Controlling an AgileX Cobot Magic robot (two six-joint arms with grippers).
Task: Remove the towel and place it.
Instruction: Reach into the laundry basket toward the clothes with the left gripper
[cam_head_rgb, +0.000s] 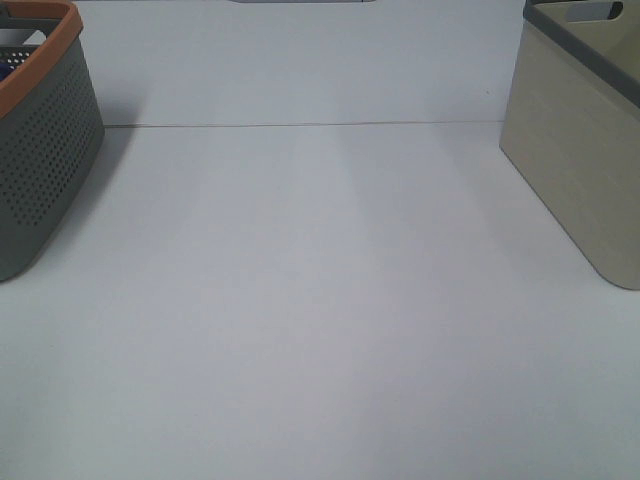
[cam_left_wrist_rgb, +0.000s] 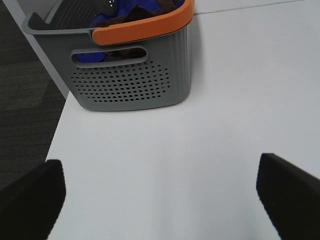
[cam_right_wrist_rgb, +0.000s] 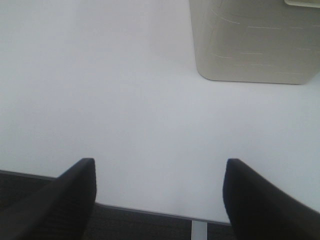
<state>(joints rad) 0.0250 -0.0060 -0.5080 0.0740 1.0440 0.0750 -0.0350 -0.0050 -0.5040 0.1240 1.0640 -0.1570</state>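
A high view shows a white table (cam_head_rgb: 320, 330). A grey perforated basket (cam_head_rgb: 45, 160) with an orange rim (cam_left_wrist_rgb: 145, 27) sits at ten o'clock and a beige basket (cam_head_rgb: 580, 150) at two o'clock. Both are cut off by the frame, and neither arm shows in this view.

The left wrist view faces the grey basket. The towel (cam_left_wrist_rgb: 167, 4), a dark reddish-brown cloth, lies inside it, bunched with a blue cloth (cam_left_wrist_rgb: 132, 10) just under the rim. The left gripper (cam_left_wrist_rgb: 160, 162) hangs over bare table near the basket, jaws spread wide and empty. The right gripper (cam_right_wrist_rgb: 160, 162) hovers at the table's near edge, facing the beige basket, its jaws also released and holding nothing.

The step in hand looks like the reach for the towel. To do it well, the left gripper should probably rise clear of the rim and descend from above onto the brown fabric alone. It should then pinch a raised fold so that the blue cloth is left in place. A straight upward lift should keep the basket from tipping or sliding.

Only slivers of the towel show, so its folds, edges and tag are hidden. Whether it lies under the blue cloth or is tangled with it cannot be told. The inside of the beige basket is out of sight.
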